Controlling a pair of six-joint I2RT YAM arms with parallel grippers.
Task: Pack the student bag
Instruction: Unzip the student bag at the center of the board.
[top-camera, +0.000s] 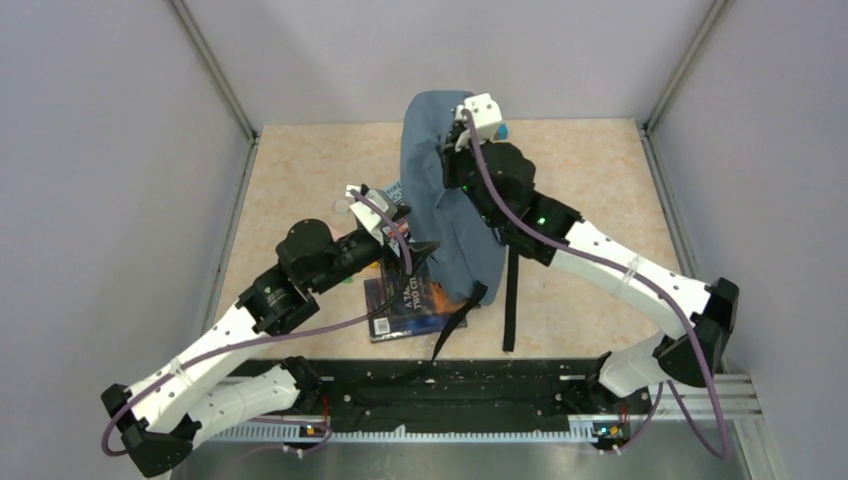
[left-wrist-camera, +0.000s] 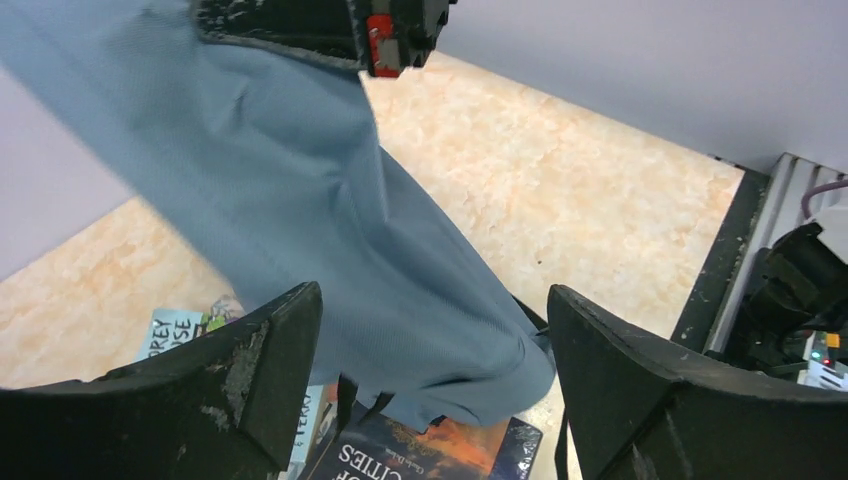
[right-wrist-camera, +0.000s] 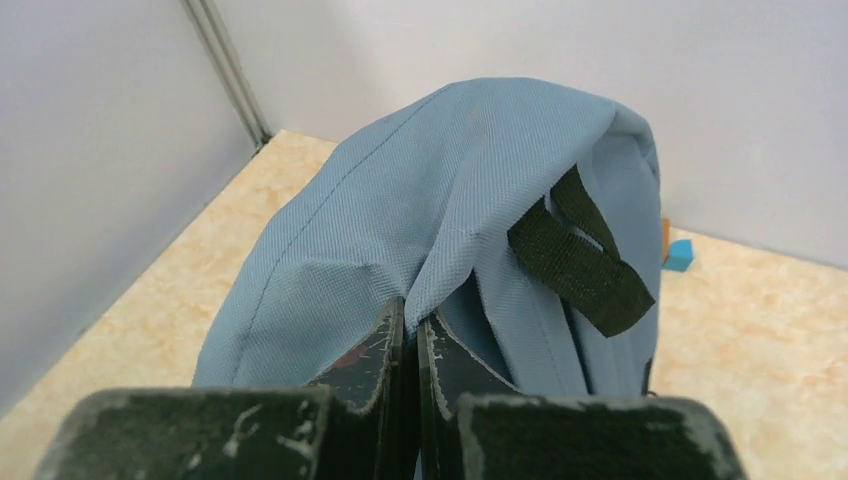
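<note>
Held upright on the desk (top-camera: 300, 170) by our right gripper (right-wrist-camera: 410, 322) pinching a fold near its top, the bag (top-camera: 440, 190) looks soft and floppy, so we would have our spread left gripper (left-wrist-camera: 432, 305) take a strap (top-camera: 512, 300).

student bag (top-camera: 435, 190) perhaps blocking the books (top-camera: 400, 305)

One student bag (top-camera: 432, 150), at least two books (top-camera: 402, 303), one blue block (right-wrist-camera: 680, 255)
</note>
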